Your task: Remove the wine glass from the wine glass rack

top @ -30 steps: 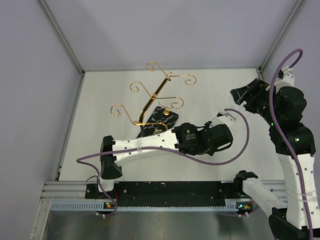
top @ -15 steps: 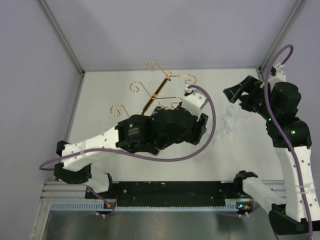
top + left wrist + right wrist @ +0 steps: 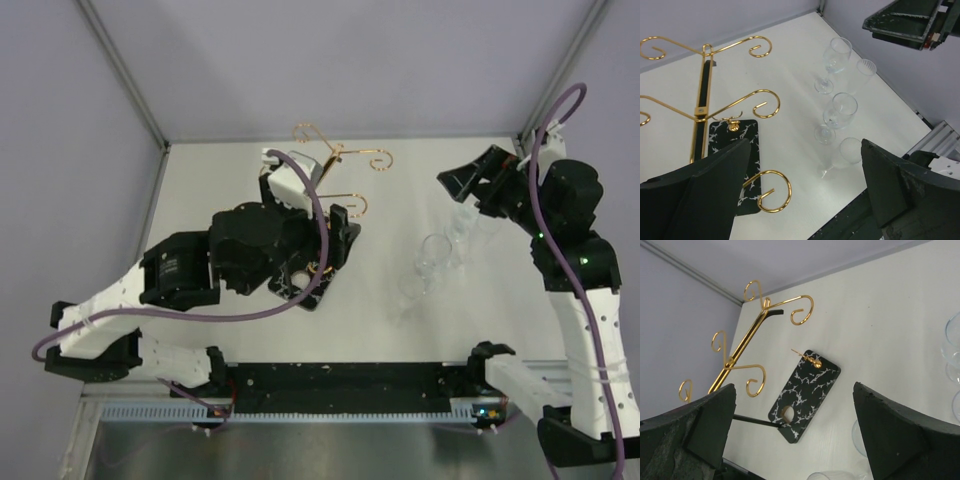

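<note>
The wine glass rack [image 3: 332,160] is a gold wire stand with scroll arms [image 3: 760,102] on a black marbled base [image 3: 802,390]. Nothing hangs from the arms that show. Several clear wine glasses stand on the table right of it: all upright [image 3: 839,109], one [image 3: 836,54] behind another. From above they show faintly [image 3: 435,255]. My left gripper [image 3: 335,238] hovers open over the rack's base, jaws [image 3: 805,200] empty. My right gripper [image 3: 477,178] is open above the glasses, and nothing sits between its fingers [image 3: 795,440].
White table with grey walls on three sides. A black rail [image 3: 340,380] with the arm bases runs along the near edge. A purple cable [image 3: 300,300] loops off the left arm over the rack's base. A thin black rod [image 3: 755,421] reaches the base.
My left arm has swung left from the table's middle to over the rack, its jaws spreading. The right gripper has opened wider. The glasses on the right are now uncovered.
</note>
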{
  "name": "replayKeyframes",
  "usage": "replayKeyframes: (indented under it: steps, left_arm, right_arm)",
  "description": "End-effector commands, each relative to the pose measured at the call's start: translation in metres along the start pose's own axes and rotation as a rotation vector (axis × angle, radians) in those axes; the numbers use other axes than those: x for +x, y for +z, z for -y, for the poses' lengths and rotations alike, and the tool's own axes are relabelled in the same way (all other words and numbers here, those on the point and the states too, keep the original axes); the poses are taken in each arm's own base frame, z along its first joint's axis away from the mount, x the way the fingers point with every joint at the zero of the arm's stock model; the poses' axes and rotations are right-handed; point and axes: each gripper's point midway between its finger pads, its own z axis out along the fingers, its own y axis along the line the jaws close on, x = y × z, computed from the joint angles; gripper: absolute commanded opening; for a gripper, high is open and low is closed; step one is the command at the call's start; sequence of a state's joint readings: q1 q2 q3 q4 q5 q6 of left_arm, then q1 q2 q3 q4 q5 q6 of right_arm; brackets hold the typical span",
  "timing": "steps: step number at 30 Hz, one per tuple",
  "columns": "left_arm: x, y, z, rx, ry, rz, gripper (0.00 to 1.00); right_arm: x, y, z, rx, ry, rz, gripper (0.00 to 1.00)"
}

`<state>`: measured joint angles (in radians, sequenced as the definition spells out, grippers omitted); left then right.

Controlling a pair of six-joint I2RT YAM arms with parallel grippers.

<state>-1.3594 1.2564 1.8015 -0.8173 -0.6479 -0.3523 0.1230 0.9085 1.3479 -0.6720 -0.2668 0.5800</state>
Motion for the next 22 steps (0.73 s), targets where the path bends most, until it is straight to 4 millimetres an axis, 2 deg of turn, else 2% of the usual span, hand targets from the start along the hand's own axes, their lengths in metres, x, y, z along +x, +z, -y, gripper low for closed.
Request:
replayKeyframes:
  steps: [1,7,13,17,19,22]
  left_arm:
    - [-0.013,-0.007,-0.034,-0.069,-0.023,0.045,0.98]
    - [-0.018,-0.005,-0.082,-0.157,-0.04,0.081,0.98]
    - [-0.026,-0.02,-0.105,-0.18,-0.072,0.155,0.98]
    - [-0.03,-0.031,-0.11,-0.175,-0.08,0.171,0.98]
    - [-0.031,-0.035,-0.111,-0.172,-0.083,0.177,0.98]
    - [-0.031,-0.039,-0.114,-0.18,-0.083,0.181,0.98]
  right_arm:
    - [-0.017,-0.003,-0.016,-0.053,-0.029,0.051,0.99]
    - [-0.025,0.003,-0.029,-0.021,-0.079,0.075,0.99]
    - [-0.017,0.009,-0.057,-0.036,-0.141,0.076,0.99]
    - [-0.019,0.007,-0.071,-0.074,-0.198,0.08,0.99]
    - [-0.018,0.01,-0.068,-0.049,-0.213,0.065,0.99]
    - [-0.021,0.011,-0.051,0.038,-0.173,0.112,0.99]
